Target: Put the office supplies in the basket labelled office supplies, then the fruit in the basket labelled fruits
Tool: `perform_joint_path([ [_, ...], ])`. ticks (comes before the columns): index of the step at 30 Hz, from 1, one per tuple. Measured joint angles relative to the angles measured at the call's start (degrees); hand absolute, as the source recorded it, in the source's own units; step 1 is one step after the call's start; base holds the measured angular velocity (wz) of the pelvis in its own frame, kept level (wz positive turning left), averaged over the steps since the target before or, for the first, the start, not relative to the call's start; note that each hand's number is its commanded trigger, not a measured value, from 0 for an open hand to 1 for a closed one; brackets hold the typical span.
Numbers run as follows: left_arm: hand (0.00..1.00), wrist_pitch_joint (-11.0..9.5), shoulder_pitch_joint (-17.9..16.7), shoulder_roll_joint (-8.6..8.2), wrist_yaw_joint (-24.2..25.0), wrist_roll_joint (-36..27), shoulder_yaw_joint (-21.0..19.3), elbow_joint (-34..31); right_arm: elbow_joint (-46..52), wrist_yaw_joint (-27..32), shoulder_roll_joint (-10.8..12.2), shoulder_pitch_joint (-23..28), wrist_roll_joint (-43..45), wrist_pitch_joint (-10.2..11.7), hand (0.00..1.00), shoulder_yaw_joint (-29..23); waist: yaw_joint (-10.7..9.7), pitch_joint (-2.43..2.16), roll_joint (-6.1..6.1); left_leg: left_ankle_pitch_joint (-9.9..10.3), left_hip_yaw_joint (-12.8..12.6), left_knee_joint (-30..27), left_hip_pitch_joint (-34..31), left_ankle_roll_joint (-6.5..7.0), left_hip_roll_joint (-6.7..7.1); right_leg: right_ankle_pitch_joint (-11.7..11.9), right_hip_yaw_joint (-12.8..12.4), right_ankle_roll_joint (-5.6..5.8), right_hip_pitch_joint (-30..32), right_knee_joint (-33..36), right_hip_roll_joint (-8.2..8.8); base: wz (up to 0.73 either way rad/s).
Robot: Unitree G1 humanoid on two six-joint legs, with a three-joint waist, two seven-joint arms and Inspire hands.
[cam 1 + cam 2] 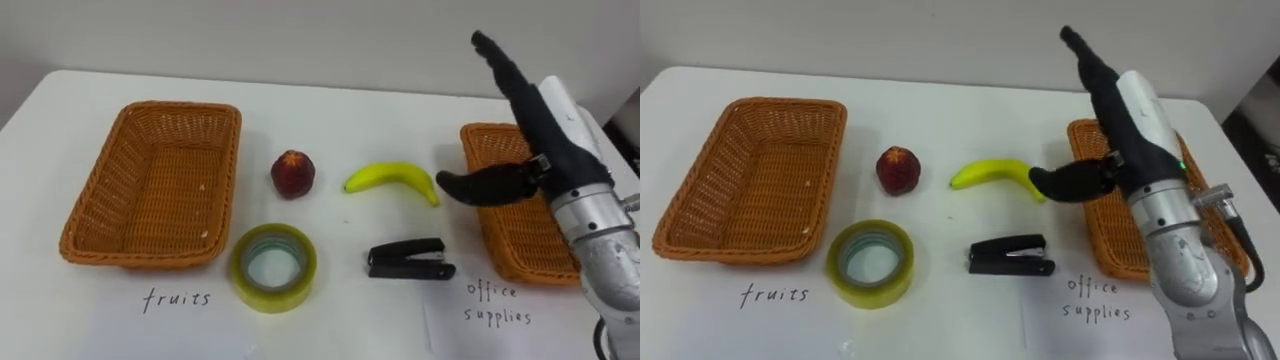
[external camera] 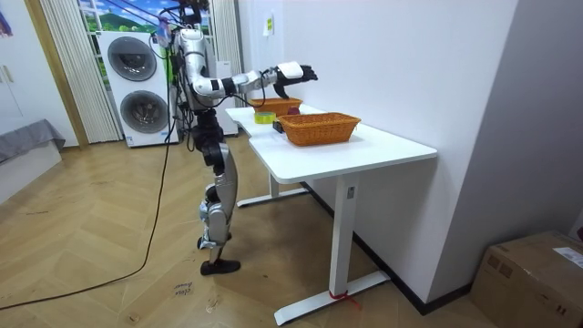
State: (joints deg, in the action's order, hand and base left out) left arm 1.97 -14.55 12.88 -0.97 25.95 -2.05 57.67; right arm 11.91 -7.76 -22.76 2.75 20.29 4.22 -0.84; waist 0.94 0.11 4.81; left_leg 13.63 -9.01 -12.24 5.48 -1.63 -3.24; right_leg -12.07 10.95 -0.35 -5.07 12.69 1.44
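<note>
On a white counter (image 1: 340,120) in a room with stacked washing machines (image 2: 137,87) behind it, the standing robot reaches its right arm out over the sorting job. The right robot hand (image 1: 550,140) hangs in the air above the inner edge of the right wicker basket (image 1: 510,240), released, with its fingers straight and pointing away from the robot and the thumb stuck out to the side toward the banana; it grasps nothing.

All four items lie on the counter between the two baskets. A dark red round fruit (image 1: 292,173) sits just beside the left wicker basket (image 1: 180,106), with the yellow banana (image 1: 392,180) to its right, its far tip close under the thumb. Nearer the robot, a roll of yellowish tape (image 1: 272,266) lies flat close to the left basket's front corner, and a black stapler (image 1: 408,258) lies below the banana, near the right basket.

The visible parts of both baskets hold nothing. A handwritten label (image 1: 177,298) marks the counter in front of the left basket, another (image 1: 497,303) in front of the right.
</note>
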Motion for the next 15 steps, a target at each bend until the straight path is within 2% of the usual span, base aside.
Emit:
perform_joint_path([
  [3,0.00,0.00,0.24,0.17,0.58,0.00,0.00,-0.04,0.00,-2.07,0.00,0.01,0.24,-0.13,0.00,0.01,0.50,0.15,0.44,0.00,0.01,-0.07,0.01,0.00,-0.02,0.00,0.01,0.00,-0.02,-0.05,-0.01,0.00],
  [9,0.00,0.00,0.81,0.39,1.72,-0.03,0.01,-0.31,0.00,-7.95,0.00,0.00,0.18,-0.71,0.00,0.02,1.06,0.01,1.27,0.00,0.34,-0.56,-0.37,0.01,-0.03,0.00,0.27,0.00,-0.10,-0.07,0.03,0.02],
  [13,0.00,0.00,1.49,0.83,1.71,-0.18,0.03,-0.25,-1.23,-10.09,0.00,-0.08,0.51,-0.77,0.00,0.53,1.13,0.06,1.28,0.01,0.46,-0.92,-0.91,0.02,-0.04,0.05,0.24,-0.06,0.16,-0.06,0.02,0.01],
  [15,0.00,0.00,1.63,1.41,1.67,-0.38,0.35,-0.19,-3.05,-11.17,0.00,0.01,0.48,-1.62,0.00,1.67,1.08,0.09,1.23,0.03,0.51,-0.99,-0.91,0.03,-0.08,0.07,0.21,-0.09,0.09,0.00,-0.04,0.00],
])
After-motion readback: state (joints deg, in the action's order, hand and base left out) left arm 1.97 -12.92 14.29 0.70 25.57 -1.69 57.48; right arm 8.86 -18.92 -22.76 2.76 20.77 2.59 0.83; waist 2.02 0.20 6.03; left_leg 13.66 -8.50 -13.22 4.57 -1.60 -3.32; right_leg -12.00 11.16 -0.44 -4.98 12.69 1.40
